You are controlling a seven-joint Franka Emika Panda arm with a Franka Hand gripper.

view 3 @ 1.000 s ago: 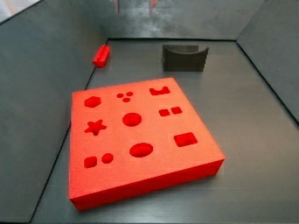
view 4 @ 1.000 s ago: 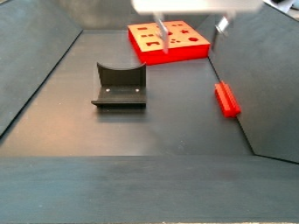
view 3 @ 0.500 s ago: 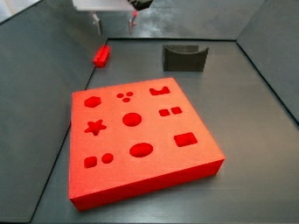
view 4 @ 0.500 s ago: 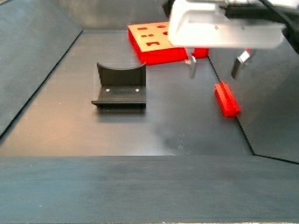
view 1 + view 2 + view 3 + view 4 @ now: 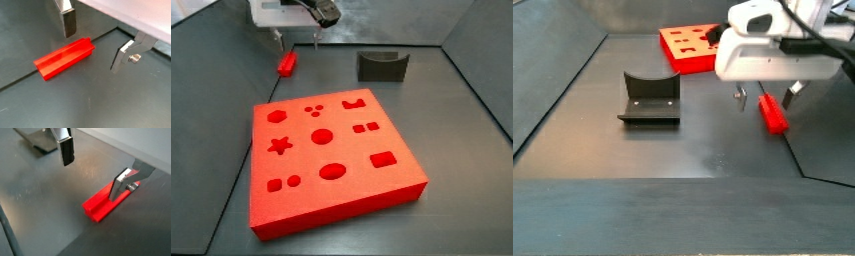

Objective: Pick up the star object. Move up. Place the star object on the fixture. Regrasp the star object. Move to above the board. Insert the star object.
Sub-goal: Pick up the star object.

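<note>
Three task items and one end effector are recorded, listed from the nearest outward as laid out in a side view.

1. The fixture (image 5: 648, 98): a dark block with a curved notch uppermost, standing alone on the grey floor (image 5: 673, 150). It is unoccupied; the notch is judged to be the seat where the peg is to be rested for regrasping.

2. The end effector (image 5: 766, 96): hung low over the floor at the side wall (image 5: 823, 110), its fingers spread wide with nothing between them. In the second wrist view the two silver plates are seen, one well to the left of the peg, the other (image 5: 123, 184) in front of it; whether that one touches cannot be told. The spread is judged to be held so that the peg can be straddled across its width before closing.

3. The star object (image 5: 771, 113): a short red bar lying flat on the floor, lengthways along the seam where floor meets wall, directly under the end effector. Its ribbed profile is shown in a wrist view (image 5: 64, 58). The pick is judged not yet done. The wall's closeness is judged the chief risk, little room being left for the outer finger.

4. The board (image 5: 704, 47): a thick red slab with recessed holes, set farthest back, well apart from peg and fixture. Its star-shaped hole (image 5: 281, 146) is seen open in a side view.
</note>
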